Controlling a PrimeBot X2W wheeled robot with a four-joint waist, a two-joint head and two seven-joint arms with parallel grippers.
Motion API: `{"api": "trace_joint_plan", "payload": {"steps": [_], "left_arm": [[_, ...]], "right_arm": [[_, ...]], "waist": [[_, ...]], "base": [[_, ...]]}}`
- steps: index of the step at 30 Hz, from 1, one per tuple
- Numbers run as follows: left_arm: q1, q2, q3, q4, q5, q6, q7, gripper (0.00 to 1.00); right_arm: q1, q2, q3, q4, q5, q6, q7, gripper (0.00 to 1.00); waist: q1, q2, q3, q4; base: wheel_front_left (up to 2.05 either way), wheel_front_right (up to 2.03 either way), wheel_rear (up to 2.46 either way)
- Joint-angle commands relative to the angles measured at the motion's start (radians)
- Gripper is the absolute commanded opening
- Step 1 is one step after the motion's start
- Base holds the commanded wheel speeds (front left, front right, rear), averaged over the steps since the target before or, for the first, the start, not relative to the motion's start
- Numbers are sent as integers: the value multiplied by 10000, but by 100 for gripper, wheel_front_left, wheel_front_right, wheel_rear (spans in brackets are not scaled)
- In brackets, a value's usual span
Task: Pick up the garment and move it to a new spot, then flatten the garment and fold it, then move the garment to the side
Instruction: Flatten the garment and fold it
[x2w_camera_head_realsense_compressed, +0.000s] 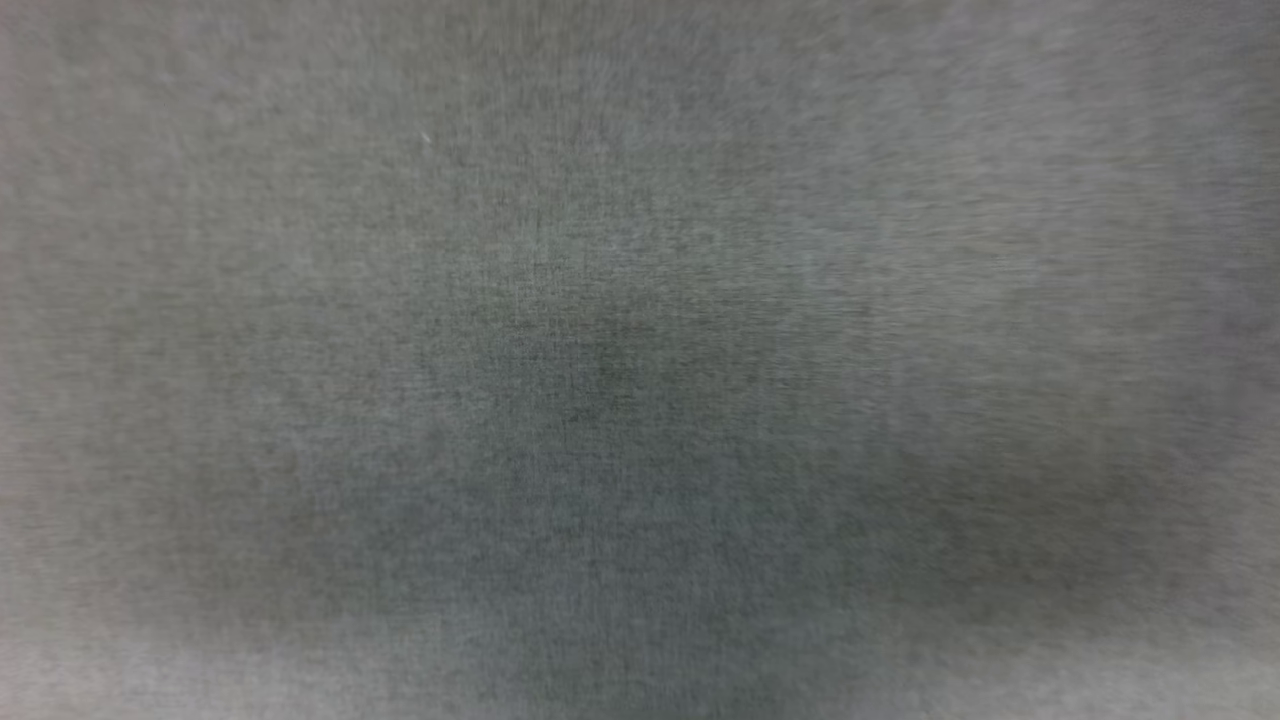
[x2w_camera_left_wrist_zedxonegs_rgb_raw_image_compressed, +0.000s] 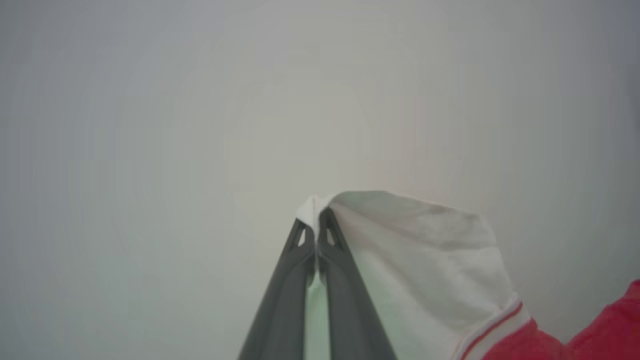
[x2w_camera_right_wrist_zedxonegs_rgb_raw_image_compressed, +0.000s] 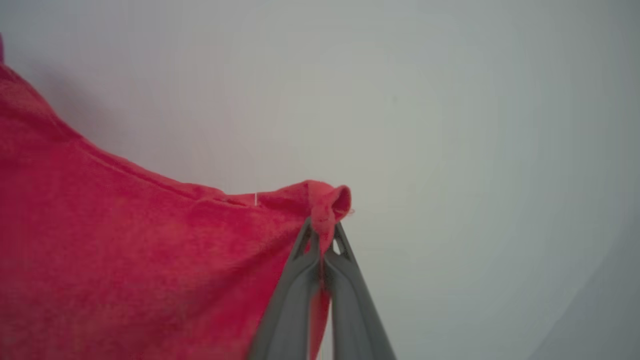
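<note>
Grips the garment (x2w_camera_left_wrist_zedxonegs_rgb_raw_image_compressed: 425, 270), a red jersey T-shirt with white sleeves, with the left gripper (x2w_camera_left_wrist_zedxonegs_rgb_raw_image_compressed: 315, 220), both dark fingers (x2w_camera_left_wrist_zedxonegs_rgb_raw_image_compressed: 345, 300) pressed together on a small peak of white sleeve fabric. Lets that sleeve drape away toward the right of the left wrist view, creased and shadowed along its upper fold, down to a white-and-red striped trim (x2w_camera_left_wrist_zedxonegs_rgb_raw_image_compressed: 492, 327) near the bottom edge. Shows red body fabric just past the trim and again at that view's lower right corner. Shows a sliver of pale cloth between the fingers lower down

Clamps the same garment (x2w_camera_right_wrist_zedxonegs_rgb_raw_image_compressed: 125, 240) with the right gripper (x2w_camera_right_wrist_zedxonegs_rgb_raw_image_compressed: 322, 227) too, fingers closed on a bunched knob of red fabric that curls over just above the tips. Stretches a red edge from that knob toward the upper left of the right wrist view, with a stitched hem line and a short white thread end (x2w_camera_right_wrist_zedxonegs_rgb_raw_image_compressed: 255, 199) just beside the knob. Hangs a wide red panel below that edge, across the left part of the view and behind the left finger

Sets the cloth against a plain pale grey backdrop (x2w_camera_left_wrist_zedxonegs_rgb_raw_image_compressed: 150, 125) in both wrist views; cannot tell whether any part of the shirt rests on a surface

Looks, in the head view, onto a blurred grey surface (x2w_camera_head_realsense_compressed: 640, 360) with a fine woven grain, darker toward the middle and lower part; cannot tell what it is
</note>
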Motion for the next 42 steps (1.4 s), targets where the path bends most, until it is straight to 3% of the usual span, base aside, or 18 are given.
{"api": "trace_joint_plan", "payload": {"steps": [1,10,14,19,24,28,29,30,31,37,42], "left_arm": [[571,75,181,-172,119,114,13,0],[2774,31,1158,-880,233,-72,1,0],[3857,-150,1286,-600,55,-225,0,0],[5327,-314,974,-101,-227,-379,98,0],[7052,-543,337,-262,-913,-433,887,0],[8470,-286,-158,-959,-1545,-431,1525,0],[8470,-286,-158,-959,-1545,-431,1525,0],[9126,-102,-333,-1418,-1914,-432,1826,0],[9126,-102,-333,-1418,-1914,-432,1826,0],[11358,923,-705,-2879,-2510,-388,2670,0],[13674,1996,-744,-4980,-2983,486,3326,0]], "right_arm": [[239,113,-220,-32,-395,-10,-13,0],[1373,609,-451,399,-945,-10,-13,0],[1912,753,-202,663,-69,-10,-15,0],[2933,530,854,781,1120,-10,80,0],[4395,170,1864,158,3368,-10,1158,0],[5709,-803,2460,-1057,5029,-10,2263,0],[5709,-803,2460,-1057,5029,-10,2263,0],[6418,-1346,2648,-1667,5655,-10,2773,0],[6418,-1346,2648,-1667,5655,-10,2773,0],[8654,-2755,2880,-3443,6995,-10,3887,0],[10747,-3724,2867,-4867,7782,-10,4604,0]], "waist": [[0,0,1767,707],[0,0,1549,1076],[0,0,874,1170],[0,0,-283,1278],[0,0,-1604,1408],[0,0,-2578,1451],[0,0,-2578,1451],[0,0,-3028,1443],[0,0,-3028,1443],[0,0,-4172,1266],[0,0,-4872,1139]], "base": [[0,0,0],[0,0,0],[0,0,0],[0,0,0],[0,0,0],[0,0,0],[0,0,0],[0,0,0],[0,0,0],[0,0,0],[0,0,0]]}}
